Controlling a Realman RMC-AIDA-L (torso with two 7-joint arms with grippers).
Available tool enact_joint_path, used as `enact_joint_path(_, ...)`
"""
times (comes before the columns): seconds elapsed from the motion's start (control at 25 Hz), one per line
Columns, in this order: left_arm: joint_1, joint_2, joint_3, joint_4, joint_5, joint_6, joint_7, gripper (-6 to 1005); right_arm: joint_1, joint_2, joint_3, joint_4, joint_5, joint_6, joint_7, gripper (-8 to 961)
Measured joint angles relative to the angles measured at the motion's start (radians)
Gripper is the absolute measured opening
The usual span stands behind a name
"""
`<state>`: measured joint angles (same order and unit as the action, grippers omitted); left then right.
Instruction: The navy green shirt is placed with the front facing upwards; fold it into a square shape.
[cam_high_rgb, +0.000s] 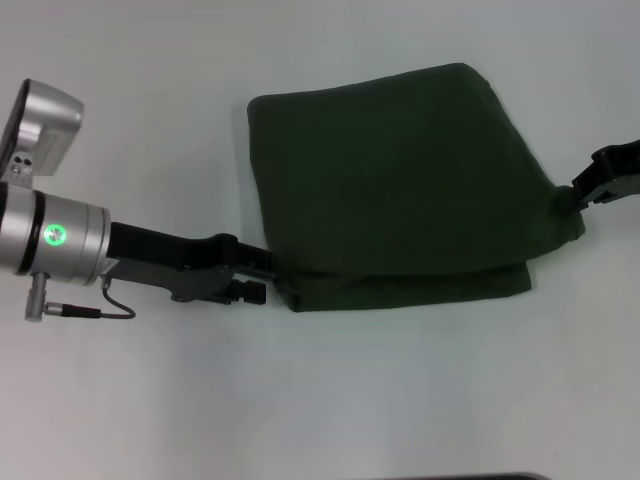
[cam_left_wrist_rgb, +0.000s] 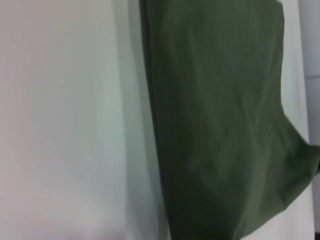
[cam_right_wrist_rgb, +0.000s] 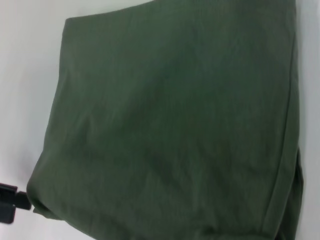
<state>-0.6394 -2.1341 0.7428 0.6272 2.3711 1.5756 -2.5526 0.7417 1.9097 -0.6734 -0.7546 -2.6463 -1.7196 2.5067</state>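
At the middle of the pale worktop, the navy green shirt is held folded, its right end pinched by the closed jaws of right gripper, left gripper opening at the near left corner; edges are best aligned before release.

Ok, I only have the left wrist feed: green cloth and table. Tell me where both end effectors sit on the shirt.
Observer: In the head view, the left end effector is at the near left corner of the folded navy green shirt.
Operator: Now the right one.
Observer: The right end effector is at the shirt's right edge; cloth gathers to a point in its grip.
Operator: Describe the fold.
Observer: A lower layer sticks out along the near edge; no lettering shows.
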Motion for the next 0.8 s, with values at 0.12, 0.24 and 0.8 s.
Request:
enact_joint_path(0.12,-0.005,-0.002,0.041,-0.001,0.001,0.0,-0.014,475,0.003,-0.002,0.0,0.0,0.001,-0.001,0.001,24)
enact_joint_path(0.24,-0.005,-0.002,0.065,-0.003,0.002,-0.003,-0.026,567,0.004,-0.002,0.0,0.0,0.002,-0.001,0.001,24)
enact_joint_path(0.8,-0.015,-0.013,0.086,-0.012,0.013,-0.079,-0.07,646,0.002,-0.002,0.0,0.002,0.002,-0.006,0.004,23)
